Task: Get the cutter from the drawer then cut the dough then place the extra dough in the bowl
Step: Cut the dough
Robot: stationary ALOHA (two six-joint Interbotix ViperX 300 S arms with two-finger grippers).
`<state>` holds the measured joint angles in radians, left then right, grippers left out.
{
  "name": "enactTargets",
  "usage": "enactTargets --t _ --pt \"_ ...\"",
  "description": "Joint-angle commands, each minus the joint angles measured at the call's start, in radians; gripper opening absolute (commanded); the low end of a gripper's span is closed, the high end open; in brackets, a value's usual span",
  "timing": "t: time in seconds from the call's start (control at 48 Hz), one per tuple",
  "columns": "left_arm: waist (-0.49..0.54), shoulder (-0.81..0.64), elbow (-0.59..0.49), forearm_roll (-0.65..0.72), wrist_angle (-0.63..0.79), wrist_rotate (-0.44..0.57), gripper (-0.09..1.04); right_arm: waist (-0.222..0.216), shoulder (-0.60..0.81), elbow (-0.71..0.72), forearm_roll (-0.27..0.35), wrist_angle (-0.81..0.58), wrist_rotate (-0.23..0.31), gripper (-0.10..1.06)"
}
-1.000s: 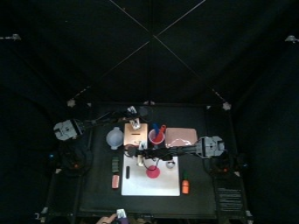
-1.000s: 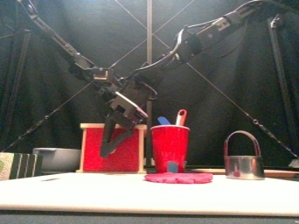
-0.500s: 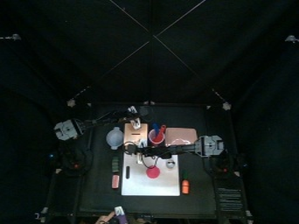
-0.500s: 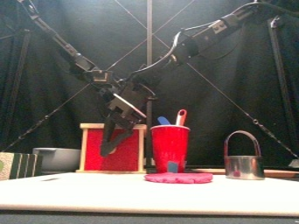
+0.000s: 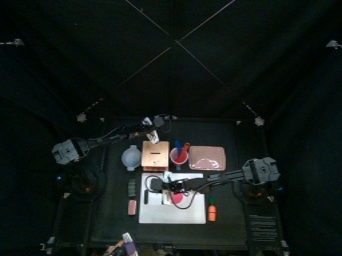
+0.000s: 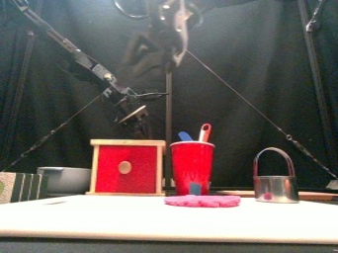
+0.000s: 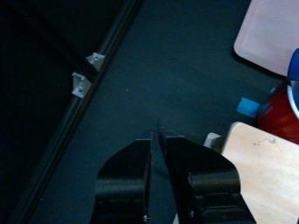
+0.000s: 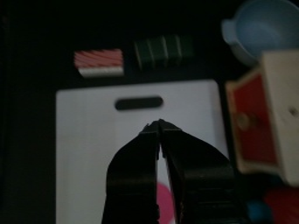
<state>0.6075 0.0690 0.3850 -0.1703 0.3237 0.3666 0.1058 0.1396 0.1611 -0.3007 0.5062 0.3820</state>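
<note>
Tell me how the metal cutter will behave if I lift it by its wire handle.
Probably stiff: the cutter looks like a metal ring standing on its rim. Its thin wire handle arches high, so it may swing or slip when gripped. It looks hollow, so likely light and easily nudged aside.

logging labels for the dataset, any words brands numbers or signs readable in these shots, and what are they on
No text can be read on any of the things here.
The red drawer front, red cup, metal cutter, dough and white cutting board all look plain, with no print, label or number showing.
</note>
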Motion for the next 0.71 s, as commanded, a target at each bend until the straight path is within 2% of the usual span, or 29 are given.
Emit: enactTargets --t 0.021,0.188,0.333,0.438,0.562,0.708 --pt "0.003 -0.077 0.012 -0.014 -0.017 0.000 0.57 -0.006 -0.150 0.078 0.040 0.048 0.003 0.31" --pt "-0.009 -0.176 0.089 -0.052 -0.091 0.000 0.57 -0.011 -0.302 0.252 0.098 0.133 0.005 0.32" --pt "-0.112 -0.261 0.166 -0.121 -0.252 0.003 0.57 -0.031 -0.376 0.354 0.179 0.152 0.002 0.34" --pt "-0.204 -0.319 0.233 -0.172 -0.403 0.002 0.57 -0.032 -0.402 0.399 0.230 0.152 -0.012 0.40" --pt "-0.327 -0.367 0.314 -0.209 -0.578 0.005 0.57 -0.031 -0.426 0.448 0.236 0.152 -0.018 0.57" --pt "-0.465 -0.405 0.403 -0.216 -0.770 0.003 0.57 -0.018 -0.436 0.503 0.239 0.160 0.000 0.90"
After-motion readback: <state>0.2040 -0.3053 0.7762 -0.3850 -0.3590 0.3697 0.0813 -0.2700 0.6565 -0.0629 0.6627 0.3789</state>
